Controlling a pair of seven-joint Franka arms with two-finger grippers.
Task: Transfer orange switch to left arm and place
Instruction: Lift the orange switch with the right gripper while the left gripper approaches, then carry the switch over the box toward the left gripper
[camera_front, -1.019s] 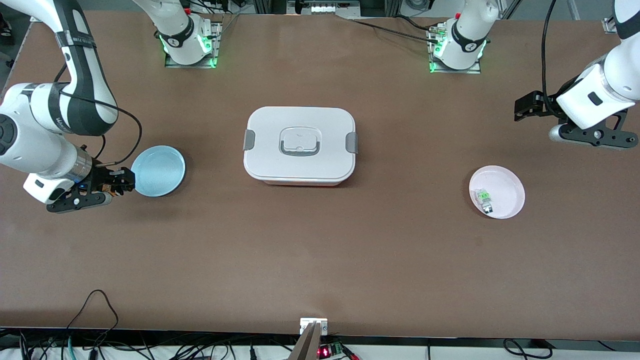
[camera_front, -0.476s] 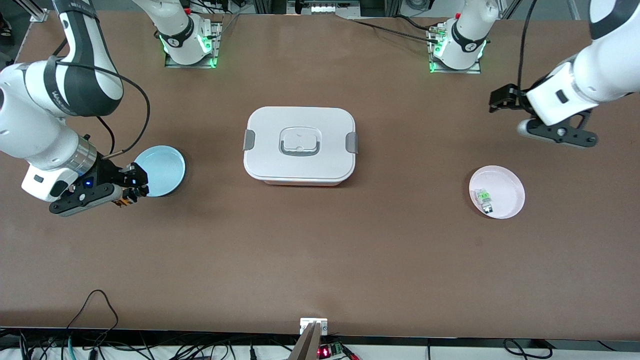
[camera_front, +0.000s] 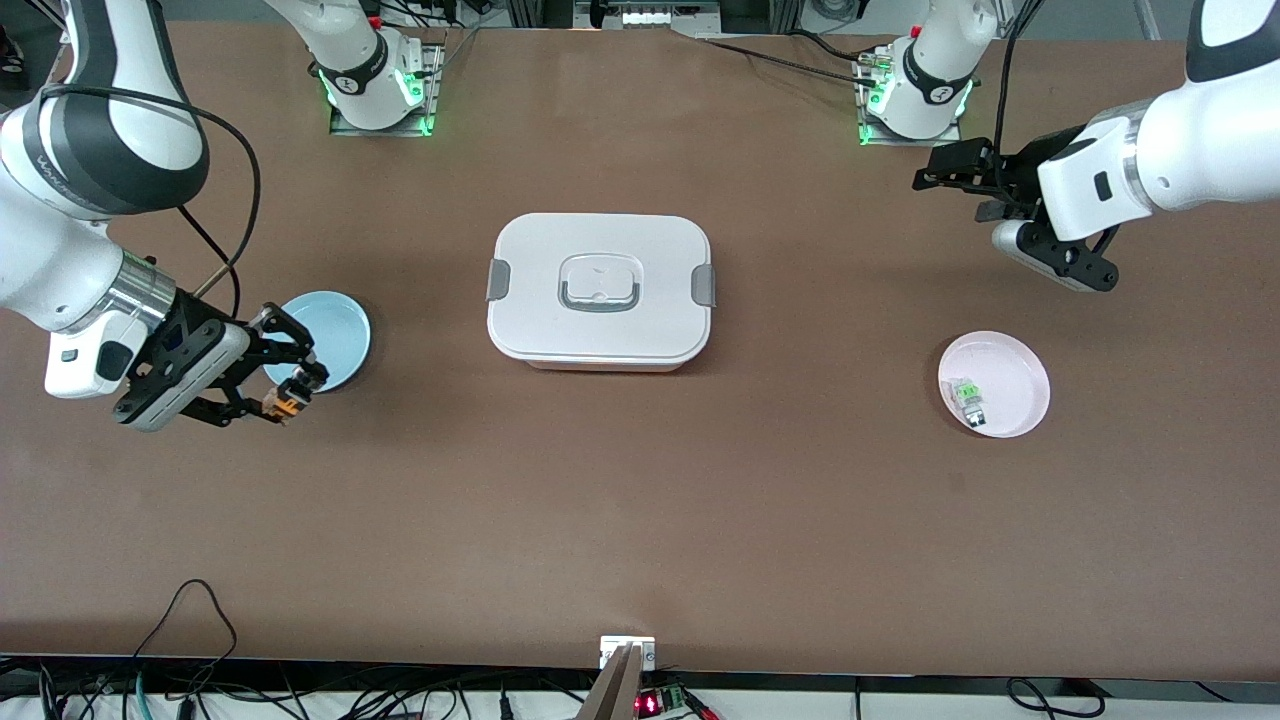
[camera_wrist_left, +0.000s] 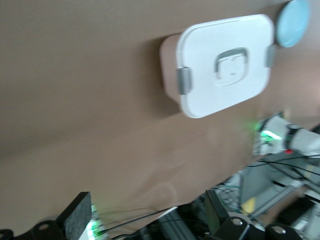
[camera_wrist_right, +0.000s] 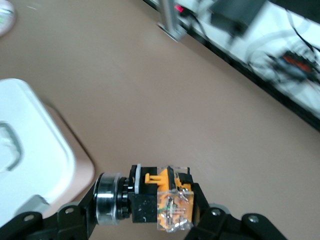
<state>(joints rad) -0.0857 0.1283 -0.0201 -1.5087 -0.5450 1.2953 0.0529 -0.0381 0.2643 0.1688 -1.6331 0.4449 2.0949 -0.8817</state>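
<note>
My right gripper (camera_front: 292, 392) is shut on the orange switch (camera_front: 290, 404) and holds it over the table at the rim of the blue plate (camera_front: 335, 330). In the right wrist view the orange and black switch (camera_wrist_right: 160, 200) sits crosswise between the fingers, with its dark cylindrical end sticking out to one side. The white lidded box (camera_front: 600, 290) stands in the middle of the table; it also shows in the left wrist view (camera_wrist_left: 225, 62) and the right wrist view (camera_wrist_right: 25, 150). My left gripper (camera_front: 945, 175) is open and empty in the air over bare table near the left arm's base.
A pink plate (camera_front: 1010, 370) with a small green and clear switch (camera_front: 968, 397) lies toward the left arm's end of the table. Cables and a small mount run along the table edge nearest the front camera.
My right gripper has lifted higher at the blue plate's rim with the switch in it. My left gripper has moved toward the middle of the table.
</note>
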